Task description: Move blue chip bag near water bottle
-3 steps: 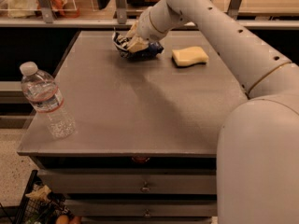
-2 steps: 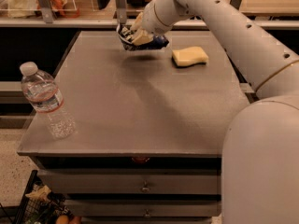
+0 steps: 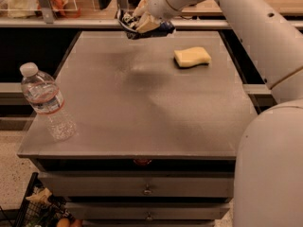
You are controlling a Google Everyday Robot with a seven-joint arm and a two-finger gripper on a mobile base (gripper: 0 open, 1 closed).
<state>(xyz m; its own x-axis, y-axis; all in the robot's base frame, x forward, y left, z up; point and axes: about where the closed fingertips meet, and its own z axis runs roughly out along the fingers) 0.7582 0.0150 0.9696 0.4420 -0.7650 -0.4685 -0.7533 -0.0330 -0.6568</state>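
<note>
- Raised off the tabletop [image 3: 142, 108] since a second ago, the blue chip bag [image 3: 163, 30] hangs over its far edge.
- Gripping it is the end effector [image 3: 142, 22].
- Well apart, the water bottle [image 3: 47, 105] stands near-left.

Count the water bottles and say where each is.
1. The water bottle stands at the table's near-left corner. The gripper, above the far edge, holds the blue chip bag. No others visible.

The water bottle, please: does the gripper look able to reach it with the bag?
Probably yes. The gripper, shut on the blue chip bag above the far edge of the table, has bare tabletop towards the water bottle at the near-left corner; the sponge lies aside.
</note>
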